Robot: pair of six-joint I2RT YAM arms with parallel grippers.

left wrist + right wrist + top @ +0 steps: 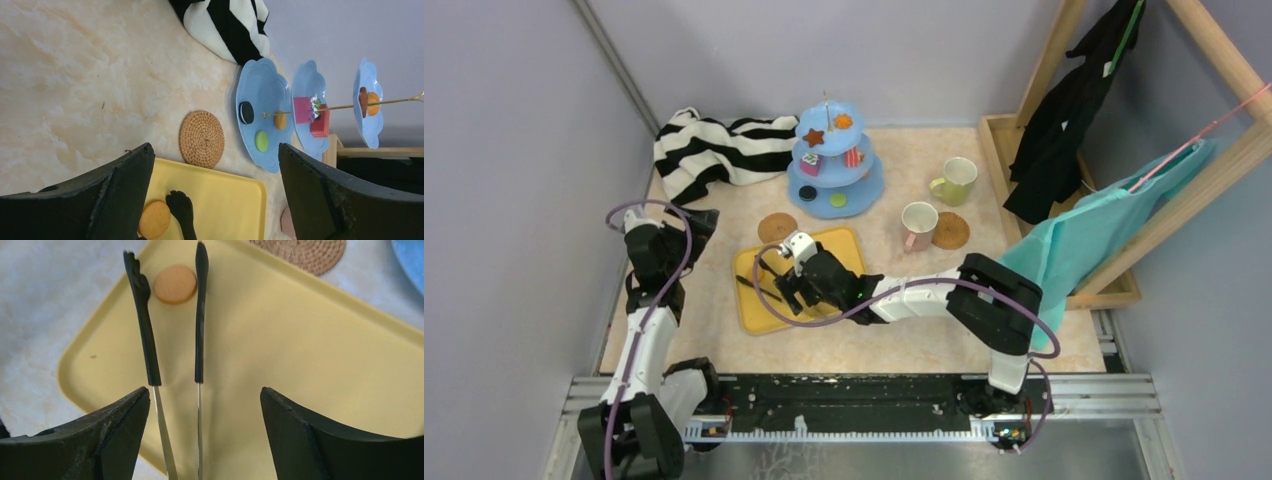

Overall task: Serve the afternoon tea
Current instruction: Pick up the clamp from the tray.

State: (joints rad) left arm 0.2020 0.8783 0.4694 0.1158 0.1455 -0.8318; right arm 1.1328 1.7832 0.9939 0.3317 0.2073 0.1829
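Right hand (pixel 204 392): fingers wide apart, straddling black tongs (pixel 145 325) lying on yellow tray (pixel 300 355); no contact visible. Orange cookie (pixel 175 284) on tray between tong tips. Left hand (pixel 215 147): fingers apart, over surface (pixel 724 345) left of tray. Blue three-tier stand (pixel 869 195) at back, treats on every tier. Pink-handled cup (pixel 918 224) just beside coaster (pixel 951 231); yellow-green cup (pixel 955 180) behind it. Second coaster (pixel 776 227) near tray's far edge.

Bare tabletop (pixel 894 345) lies open in front of the yellow tray (pixel 849 245) and to its left. Behind it, a cork coaster (pixel 776 227), the three-tier stand (pixel 864 200) and the striped cloth (pixel 714 150) block the way. On the tray, tongs (pixel 148 340) flank an orange cookie (pixel 175 284).
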